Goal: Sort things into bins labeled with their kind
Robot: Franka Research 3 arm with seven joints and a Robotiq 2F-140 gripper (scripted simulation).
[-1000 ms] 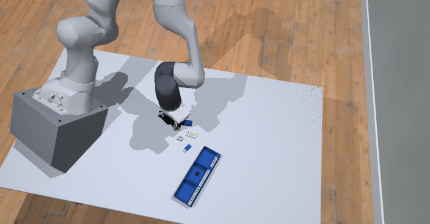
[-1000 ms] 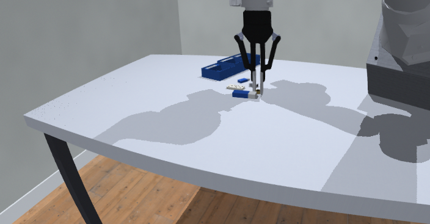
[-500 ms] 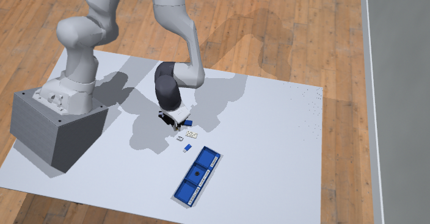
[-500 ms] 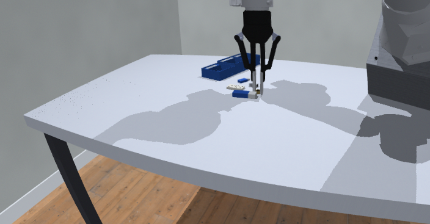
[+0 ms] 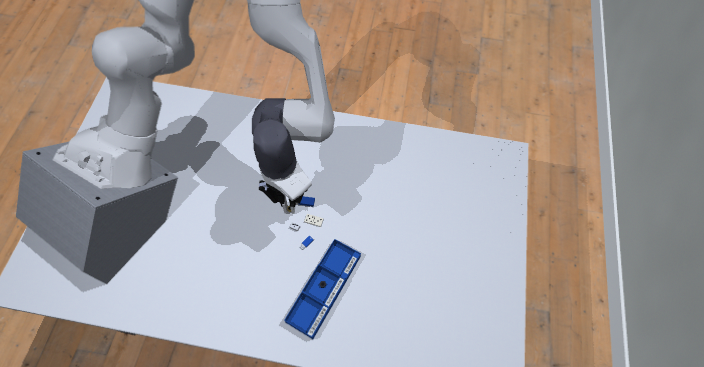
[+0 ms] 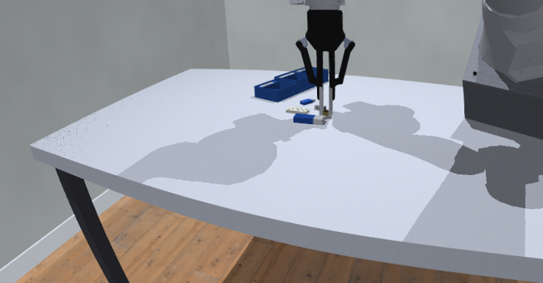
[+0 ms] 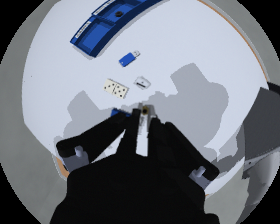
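My gripper [image 5: 287, 207] [image 6: 325, 112] [image 7: 145, 110] reaches straight down to the table top, and its fingers are nearly together around a small brass-coloured thing [image 6: 326, 112] [image 7: 143, 107]. A blue and white block lies right beside the fingertips. A white domino [image 5: 313, 219] [image 6: 298, 110] [image 7: 115, 87], a small white tile [image 5: 294, 227] [image 7: 141, 83] and a blue stick [image 5: 306, 242] [image 6: 307, 101] [image 7: 128, 59] lie between the gripper and the bins. The blue three-compartment bin tray [image 5: 337, 259] [image 6: 270, 90] [image 7: 91, 32] has labels along one side. A small dark thing [image 5: 322, 284] lies in its middle compartment.
The robot's grey base block [image 5: 90, 211] [image 6: 501, 101] stands on the white table [image 5: 440, 231] [image 6: 193, 132] on the side away from the bins. The table's edges are far from the things.
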